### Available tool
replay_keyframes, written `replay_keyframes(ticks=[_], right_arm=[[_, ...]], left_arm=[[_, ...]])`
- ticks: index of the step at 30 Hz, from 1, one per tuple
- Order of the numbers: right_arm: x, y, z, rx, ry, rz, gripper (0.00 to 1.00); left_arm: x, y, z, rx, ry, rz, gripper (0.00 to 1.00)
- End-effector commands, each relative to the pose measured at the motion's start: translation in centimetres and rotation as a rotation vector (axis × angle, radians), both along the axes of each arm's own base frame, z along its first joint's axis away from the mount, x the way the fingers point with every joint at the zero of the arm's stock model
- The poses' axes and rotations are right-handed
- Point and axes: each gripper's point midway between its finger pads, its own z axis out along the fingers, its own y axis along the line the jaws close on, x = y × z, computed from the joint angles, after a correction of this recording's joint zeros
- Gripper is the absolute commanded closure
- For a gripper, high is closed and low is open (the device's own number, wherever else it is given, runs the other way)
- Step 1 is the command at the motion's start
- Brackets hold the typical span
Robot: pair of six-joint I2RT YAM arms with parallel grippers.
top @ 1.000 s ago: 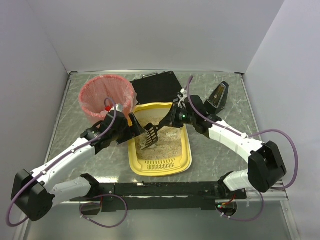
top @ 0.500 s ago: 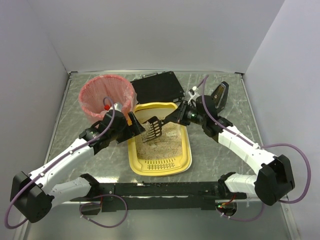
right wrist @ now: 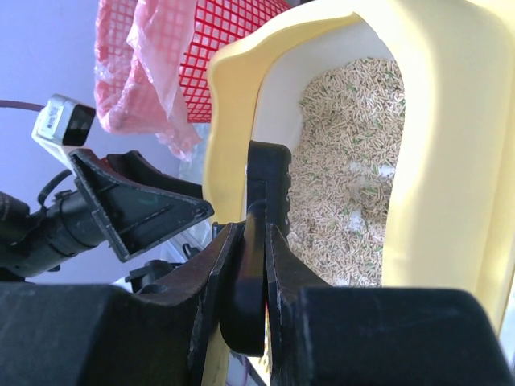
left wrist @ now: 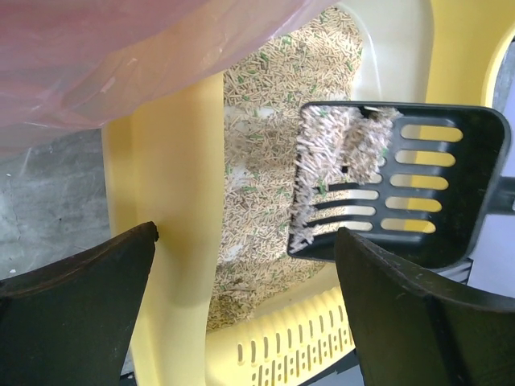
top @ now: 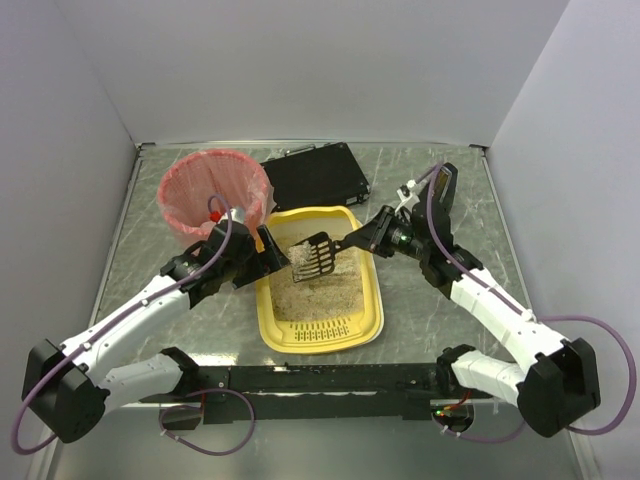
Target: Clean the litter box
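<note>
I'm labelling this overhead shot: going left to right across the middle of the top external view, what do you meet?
First the pink-lined bin → left gripper, open → black slotted scoop, over the litter box → right gripper, shut on the scoop's handle.

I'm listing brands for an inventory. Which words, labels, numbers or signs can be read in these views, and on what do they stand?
No text can be read in any view.
The yellow litter box, the black scoop, the flat black case and the pink-lined bin show no visible print, sticker or number.
</note>
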Motion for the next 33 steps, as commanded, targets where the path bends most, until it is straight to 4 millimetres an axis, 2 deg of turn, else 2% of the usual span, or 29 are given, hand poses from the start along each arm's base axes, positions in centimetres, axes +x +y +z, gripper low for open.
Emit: replay_keyframes(ticks=[1,8,11,14,16,18,21,24,25,27,30,33], right_arm=[[-0.1,-0.2,2.6,0.086,-0.067,-0.014,1.0],[-0.4,0.2,3.8,0.163,-0.063,-0.007,1.0],[-1.3,-0.8,2.3,0.102,-0.029,-0.029,1.0],[-1.4,-1.4,2.0,0.108,-0.028,-0.06,1.0],[-1.2,-0.9,3.2,0.151,-0.063,-0.045,1.0],[-0.6,-0.5,3.5,0.171,-0.061,-0.041,1.0],[-1.0,-0.3,3.1,0.189,-0.042,-0.025,1.0],[-1.8,-1.7,1.7,0.121,-0.023,-0.067,1.0],[-2.0,-1.9,1.9,0.116,-0.037,-0.079,1.0],[-1.7,-1.9,1.8,0.126,-0.04,-0.09,1.0],[-0.1,-1.1,2.6,0.171,-0.047,-0.091,1.0],[-0.6,-1.1,1.8,0.145,-0.015,-0.066,1.0]], left_arm=[[0.3,-0.7,2.1,-0.05,-0.044,0.005,0.03],[0.5,-0.4,3.4,-0.064,-0.082,0.021,0.03],[0.5,0.1,3.8,-0.055,-0.093,0.036,0.03],[0.4,0.4,4.3,-0.063,-0.109,0.045,0.03],[0.2,0.7,4.3,-0.06,-0.11,0.054,0.03],[0.0,1.1,4.0,-0.045,-0.099,0.067,0.03],[-0.1,1.6,3.9,-0.035,-0.099,0.083,0.03],[-0.1,1.8,4.0,-0.034,-0.103,0.094,0.03],[-0.2,1.9,3.8,-0.033,-0.1,0.099,0.03],[-0.3,2.0,3.6,-0.038,-0.095,0.103,0.03],[-0.6,2.0,3.7,-0.046,-0.093,0.095,0.03],[-0.8,2.4,3.7,-0.043,-0.097,0.113,0.03]])
